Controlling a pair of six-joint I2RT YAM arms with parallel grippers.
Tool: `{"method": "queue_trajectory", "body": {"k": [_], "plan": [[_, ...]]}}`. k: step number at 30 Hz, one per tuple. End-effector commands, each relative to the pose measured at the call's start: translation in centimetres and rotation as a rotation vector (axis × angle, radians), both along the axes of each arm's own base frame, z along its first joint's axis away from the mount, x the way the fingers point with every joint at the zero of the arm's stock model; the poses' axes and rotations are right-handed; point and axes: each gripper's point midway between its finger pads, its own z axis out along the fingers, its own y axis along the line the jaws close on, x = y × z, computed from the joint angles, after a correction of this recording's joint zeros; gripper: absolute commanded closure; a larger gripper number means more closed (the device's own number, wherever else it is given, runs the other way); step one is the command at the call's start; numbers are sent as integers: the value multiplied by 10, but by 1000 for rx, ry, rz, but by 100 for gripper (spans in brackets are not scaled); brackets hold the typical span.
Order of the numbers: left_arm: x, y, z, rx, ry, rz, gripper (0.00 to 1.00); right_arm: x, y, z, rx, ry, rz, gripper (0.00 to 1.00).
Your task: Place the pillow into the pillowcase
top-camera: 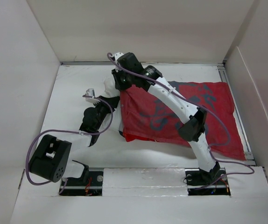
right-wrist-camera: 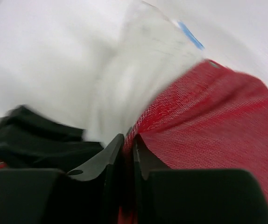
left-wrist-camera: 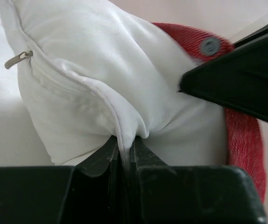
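The red pillowcase (top-camera: 208, 107) lies on the white table (top-camera: 73, 93), its grey-blue marked face up. Only the white end of the pillow (top-camera: 109, 87) shows, sticking out of the case's left opening. In the left wrist view the pillow (left-wrist-camera: 101, 70) shows a zipper pull (left-wrist-camera: 18, 59), and my left gripper (left-wrist-camera: 124, 142) is shut on a pinched fold of its cover. The pillowcase (left-wrist-camera: 246, 140) rim with a grey button (left-wrist-camera: 210, 45) wraps behind it. My right gripper (right-wrist-camera: 128, 142) is shut on the pillowcase (right-wrist-camera: 218, 121) hem, beside the pillow (right-wrist-camera: 138, 79) with its blue tag (right-wrist-camera: 190, 35).
White walls (top-camera: 17, 56) box in the table on the left, back and right. The two grippers (top-camera: 109, 105) (top-camera: 120, 80) work close together at the case's left end. A purple cable (top-camera: 54, 133) loops from the left arm. A metal rail (top-camera: 239, 121) runs along the right edge.
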Motion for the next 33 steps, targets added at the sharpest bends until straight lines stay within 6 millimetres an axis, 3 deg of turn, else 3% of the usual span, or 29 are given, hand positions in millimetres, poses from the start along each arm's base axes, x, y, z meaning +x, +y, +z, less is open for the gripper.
{"method": "queue_trajectory", "body": {"k": [1, 2, 4, 5, 7, 9, 13, 15, 16, 19, 21, 24, 25, 26, 28, 29, 30, 33], "plan": [[7, -19, 77, -71, -213, -75, 100, -59, 72, 115, 400, -90, 373, 80], [7, -21, 86, -84, -227, -87, 100, -54, 71, 117, 400, -108, 352, 93], [7, -21, 89, -89, -240, -87, 100, -53, 69, 113, 387, -103, 340, 93], [7, -21, 89, -89, -240, -87, 100, -51, 71, 95, 365, -78, 336, 93], [4, -20, 92, -104, -251, -89, 100, -48, 66, 98, 378, -84, 339, 88], [2, -20, 92, -119, -252, -92, 100, -46, 63, 84, 366, -49, 330, 100], [-3, -20, 99, -169, -272, -110, 100, -43, 73, 92, 401, -62, 350, 100], [-3, -23, 112, -198, -301, -130, 100, -56, 82, 124, 483, -83, 441, 100], [-4, -25, 117, -199, -314, -142, 100, -59, 90, 122, 500, -71, 486, 100], [-2, -23, 145, -196, -373, -124, 100, -100, 95, 166, 649, -48, 700, 100], [-1, -17, 162, -186, -395, -89, 100, -133, 88, 214, 762, -89, 801, 100], [5, -19, 191, -182, -453, -82, 100, -187, 81, 251, 853, -68, 967, 100], [7, -20, 197, -185, -463, -82, 100, -222, 67, 277, 914, -117, 1151, 100], [9, -21, 211, -207, -483, -87, 100, -236, 64, 278, 941, -88, 1220, 100], [14, -33, 213, -222, -493, -142, 100, -265, 43, 308, 1023, -88, 1316, 100], [13, -37, 222, -233, -518, -168, 100, -267, 41, 311, 1027, -87, 1317, 100], [14, -39, 218, -227, -511, -179, 100, -276, 29, 324, 1032, -128, 1351, 100], [13, -14, 234, -224, -518, -43, 100, -287, 17, 324, 1009, -120, 1398, 100]]}}
